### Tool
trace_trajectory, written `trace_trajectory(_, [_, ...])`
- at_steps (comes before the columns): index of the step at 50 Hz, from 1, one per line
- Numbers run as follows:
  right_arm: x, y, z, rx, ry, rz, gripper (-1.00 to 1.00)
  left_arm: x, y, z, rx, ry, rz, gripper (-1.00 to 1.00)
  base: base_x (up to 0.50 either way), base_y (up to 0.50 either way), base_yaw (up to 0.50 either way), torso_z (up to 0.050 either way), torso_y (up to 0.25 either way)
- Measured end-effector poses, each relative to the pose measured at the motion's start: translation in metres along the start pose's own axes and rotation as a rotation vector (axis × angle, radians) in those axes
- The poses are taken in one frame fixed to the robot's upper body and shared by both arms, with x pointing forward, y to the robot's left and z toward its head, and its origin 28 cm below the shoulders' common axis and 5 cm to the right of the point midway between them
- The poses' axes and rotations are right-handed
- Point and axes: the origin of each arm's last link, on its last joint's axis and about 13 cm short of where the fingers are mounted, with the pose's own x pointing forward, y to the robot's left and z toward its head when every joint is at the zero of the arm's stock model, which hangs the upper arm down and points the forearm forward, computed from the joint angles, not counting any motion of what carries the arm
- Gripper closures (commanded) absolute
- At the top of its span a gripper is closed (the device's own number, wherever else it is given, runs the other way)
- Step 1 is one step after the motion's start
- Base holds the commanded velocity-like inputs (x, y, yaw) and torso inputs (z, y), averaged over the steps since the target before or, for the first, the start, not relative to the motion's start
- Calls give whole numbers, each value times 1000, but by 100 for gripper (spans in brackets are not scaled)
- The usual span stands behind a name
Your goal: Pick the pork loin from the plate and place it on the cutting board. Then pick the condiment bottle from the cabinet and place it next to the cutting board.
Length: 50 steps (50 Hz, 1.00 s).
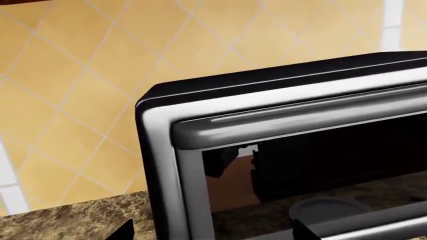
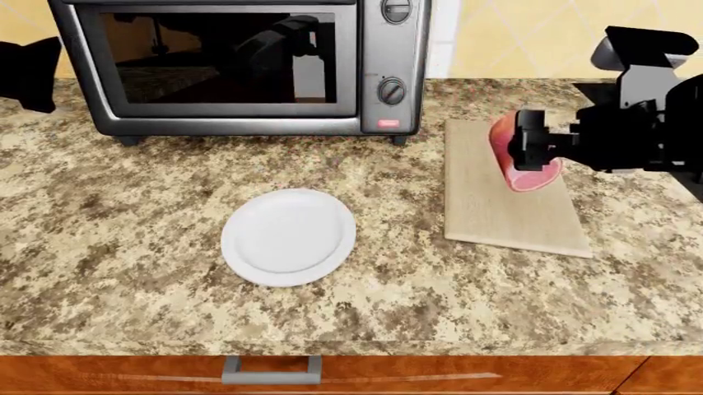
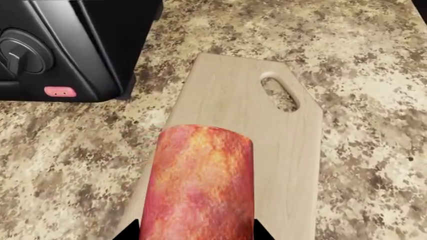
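1. From the left wrist camera, a black and silver toaster oven (image 1: 280,150) fills most of the sight, its steel door handle (image 1: 300,122) running across the glass. Behind it stands a wall of yellow diamond tiles (image 1: 73,75), and a strip of speckled brown granite bench (image 1: 67,222) shows below. Only two dark tips of the left tool (image 1: 213,231) peek in at the edge; they stand well apart with nothing between them.

2. From the head camera, the plain round white plate (image 2: 289,237) lies bare near the middle of the bench, in front of the oven. To its right lies the flat rectangular light tan wooden cutting board (image 2: 500,206). The right tool (image 2: 535,144) is closed round the stubby pink-red pork loin (image 2: 522,160) over the far half of the board, the paler cut face turned toward the near side. I cannot tell whether the meat touches the wood. The left arm shows only as a dark shape at the far left edge. A wooden drawer front with a metal pull (image 2: 272,370) runs under the bench edge.

3. From the right wrist camera, the mottled red meat (image 3: 200,185) sits between the two dark fingers (image 3: 127,231) of the right tool (image 3: 197,232), above the board (image 3: 267,130), whose handle slot (image 3: 280,94) lies at the far end. The oven's knob (image 3: 23,52) and pink button (image 3: 59,91) sit left of the board.
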Motion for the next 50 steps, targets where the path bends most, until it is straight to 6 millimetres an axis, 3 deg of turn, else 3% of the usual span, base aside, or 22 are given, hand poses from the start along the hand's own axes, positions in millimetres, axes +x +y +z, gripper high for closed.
trace_trajectory(50, [30, -9, -7, 15, 37, -30, 100, -2, 2, 2, 13, 2, 12, -100, 0, 0, 0, 0, 0])
